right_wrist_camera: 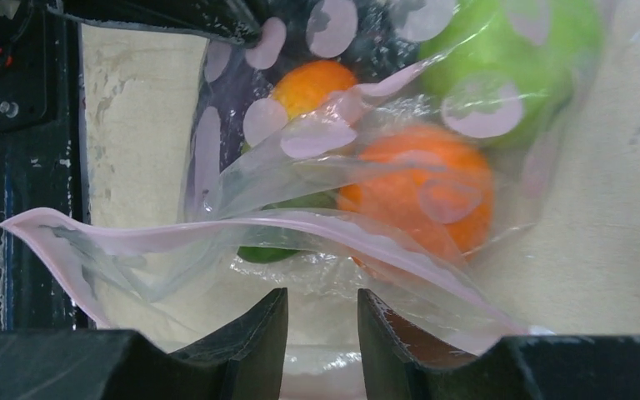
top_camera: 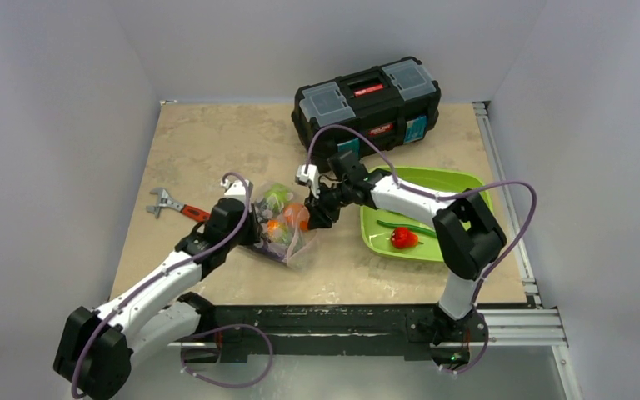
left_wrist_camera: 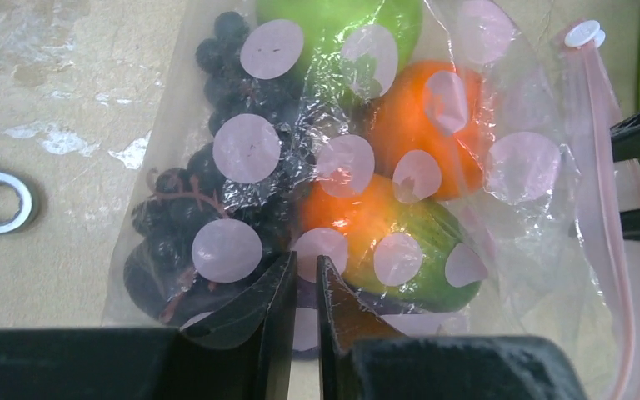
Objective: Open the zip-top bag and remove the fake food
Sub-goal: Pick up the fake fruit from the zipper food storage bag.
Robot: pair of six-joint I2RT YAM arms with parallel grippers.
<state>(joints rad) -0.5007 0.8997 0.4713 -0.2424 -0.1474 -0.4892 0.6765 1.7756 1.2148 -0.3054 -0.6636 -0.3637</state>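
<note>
The clear zip-top bag (top_camera: 282, 227) lies mid-table, dotted with pale pink spots. Fake food fills it: dark grapes (left_wrist_camera: 208, 192), an orange-green mango (left_wrist_camera: 400, 242), an orange (left_wrist_camera: 421, 125) and a green apple (left_wrist_camera: 333, 25). My left gripper (left_wrist_camera: 306, 260) is closing above the bag at the edge away from the zip, its jaws nearly together. The pinkish zip strip (right_wrist_camera: 217, 229) gapes just ahead of my right gripper (right_wrist_camera: 321, 292), which stands open with loose film lying between its jaws. In the top view the left gripper (top_camera: 256, 227) and right gripper (top_camera: 310, 218) flank the bag.
A green tray (top_camera: 458, 187) at the right holds a red pepper (top_camera: 402, 238) and a long green bean (top_camera: 408, 226). A black toolbox (top_camera: 367, 104) stands at the back. A red-handled wrench (top_camera: 175, 207) lies left of the bag.
</note>
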